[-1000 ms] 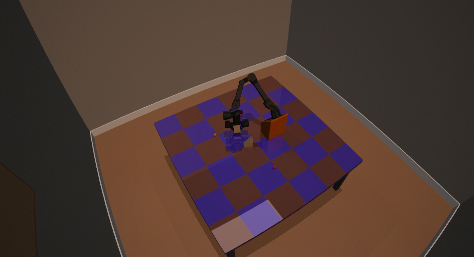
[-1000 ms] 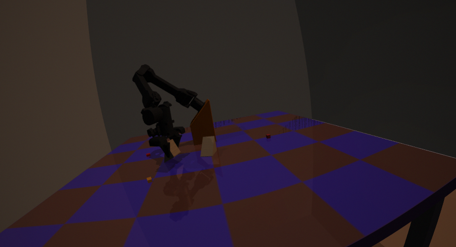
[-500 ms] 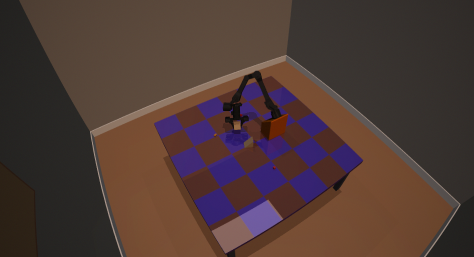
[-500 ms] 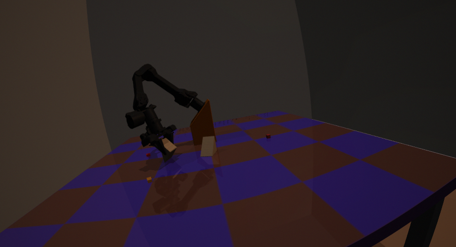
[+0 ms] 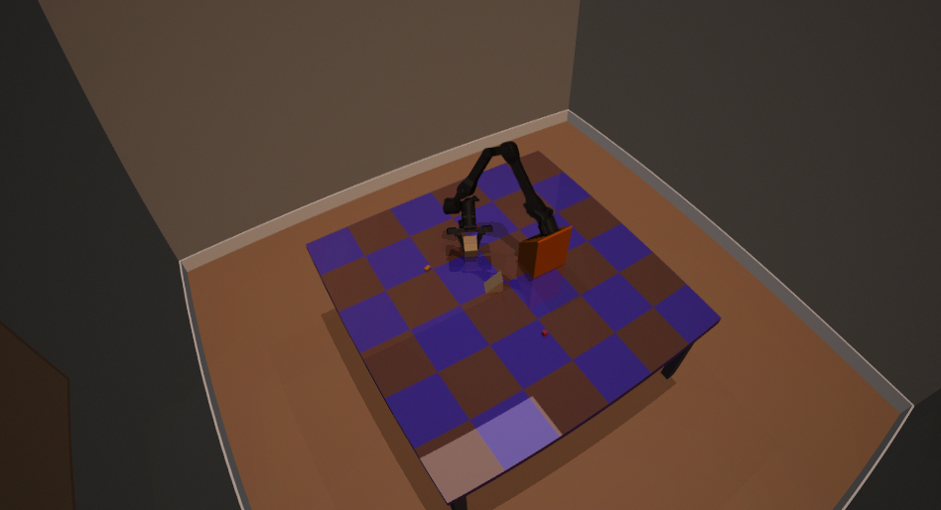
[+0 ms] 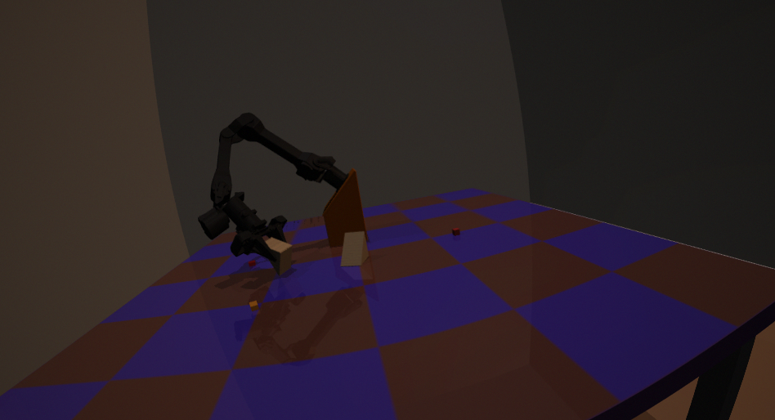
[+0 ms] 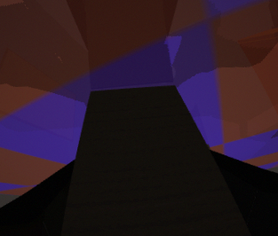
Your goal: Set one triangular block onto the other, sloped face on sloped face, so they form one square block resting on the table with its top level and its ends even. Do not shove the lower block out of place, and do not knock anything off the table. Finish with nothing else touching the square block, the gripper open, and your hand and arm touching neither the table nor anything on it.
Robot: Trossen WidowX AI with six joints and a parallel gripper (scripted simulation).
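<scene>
My gripper point(image 5: 470, 242) point(image 6: 276, 249) is shut on a tan triangular block point(image 5: 470, 243) point(image 6: 281, 256) and holds it above the checkered table point(image 5: 526, 355) point(image 6: 488, 319). In the wrist view the held block point(image 7: 153, 179) fills the lower middle as a dark slab. The second tan triangular block point(image 5: 493, 282) point(image 6: 354, 249) rests on the table, a little in front and to the right of the gripper, apart from it. The held block is tilted in the exterior view.
An orange upright panel point(image 5: 545, 251) point(image 6: 344, 208) stands by the arm's base, just behind the resting block. A small orange cube point(image 5: 427, 267) point(image 6: 253, 304) and small red cubes point(image 5: 544, 332) point(image 6: 455, 231) lie on the table. Another red cube point(image 6: 251, 262) lies below the gripper.
</scene>
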